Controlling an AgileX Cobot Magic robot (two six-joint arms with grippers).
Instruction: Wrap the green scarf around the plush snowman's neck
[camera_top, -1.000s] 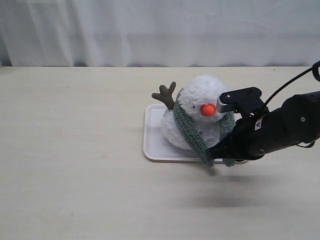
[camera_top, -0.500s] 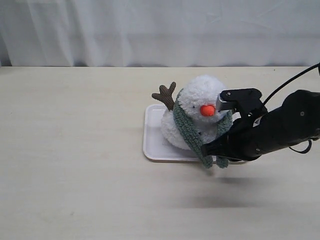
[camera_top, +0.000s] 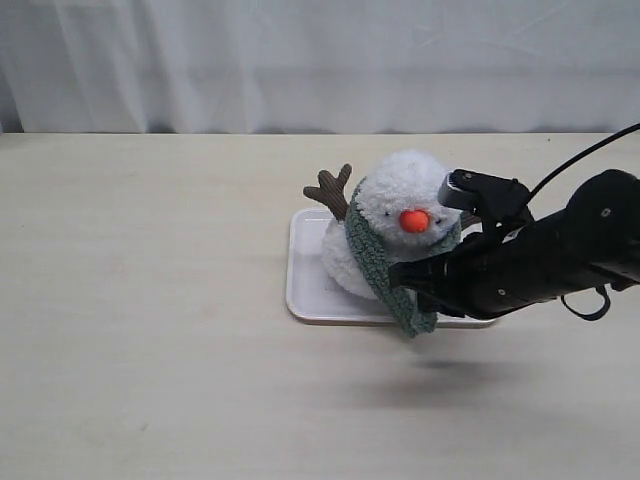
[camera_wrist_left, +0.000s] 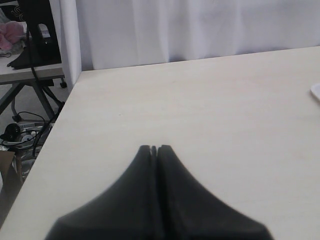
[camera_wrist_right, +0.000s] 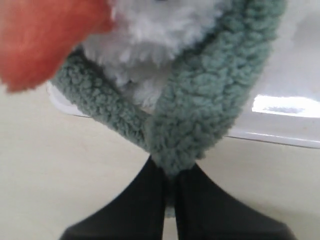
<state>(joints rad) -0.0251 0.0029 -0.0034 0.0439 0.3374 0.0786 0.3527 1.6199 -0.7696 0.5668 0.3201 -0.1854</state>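
Ext high front, R wrist near scarf (camera_wrist_right: 210, 100)

**Exterior view.** Left of the tray (camera_top: 300, 295), the table (camera_top: 150, 350) lies bare back to the curtain (camera_top: 320, 60) — you have open passage there and along the near edge. The snowman (camera_top: 395, 195) fills the tray's middle, and its twig arm (camera_top: 330, 188) juts up at the rear left. On the right, the right arm (camera_top: 545, 262) lies low across the tray's edge and bars that approach; its cable (camera_top: 580, 160) arches above.

**Right wrist view.** The right gripper (camera_wrist_right: 170, 174) is clamped where the two strands of the scarf (camera_wrist_right: 200, 110) meet at the tray's front lip — no gap remains there.

**Left wrist view.** The left gripper (camera_wrist_left: 154, 149), jaws together, hovers over bare table near a corner.
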